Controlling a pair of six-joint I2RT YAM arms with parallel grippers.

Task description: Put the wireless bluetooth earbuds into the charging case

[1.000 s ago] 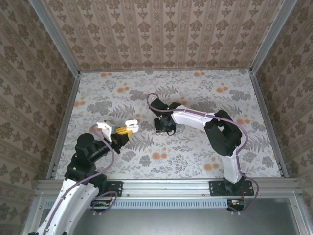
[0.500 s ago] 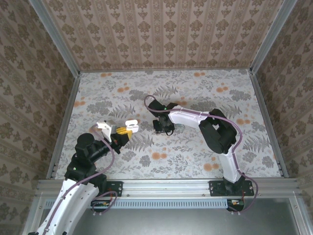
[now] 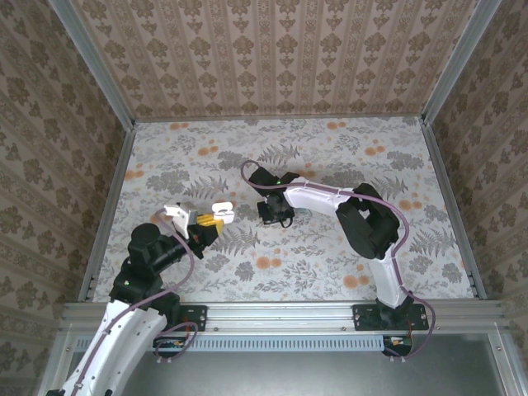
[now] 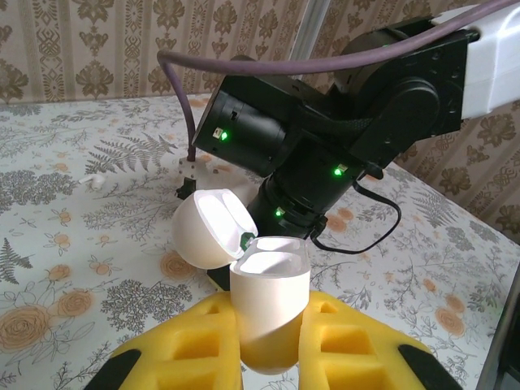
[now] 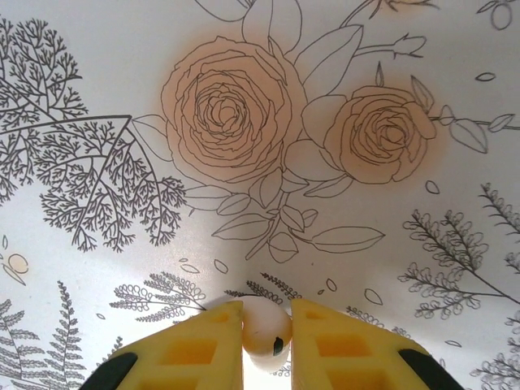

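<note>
My left gripper [image 4: 270, 315] is shut on the white charging case [image 4: 268, 296], held upright with its lid [image 4: 210, 229] swung open to the left. In the top view the open charging case [image 3: 219, 211] sits at the tip of the left gripper [image 3: 208, 223], left of centre. My right gripper [image 5: 266, 315] is closing on a white earbud [image 5: 265, 325], between its yellow pads just above the floral table. From above, the right gripper [image 3: 276, 211] points down a short way right of the case.
The right arm's black wrist [image 4: 325, 154] looms close behind the case. A tiny white piece [image 4: 97, 179] lies on the table farther left, too small to identify. The floral tabletop [image 3: 330, 264] is walled on three sides, with a metal rail along the near edge.
The right gripper has edged slightly left toward the case and its elbow has drawn in. The left arm and the open case have barely moved.
</note>
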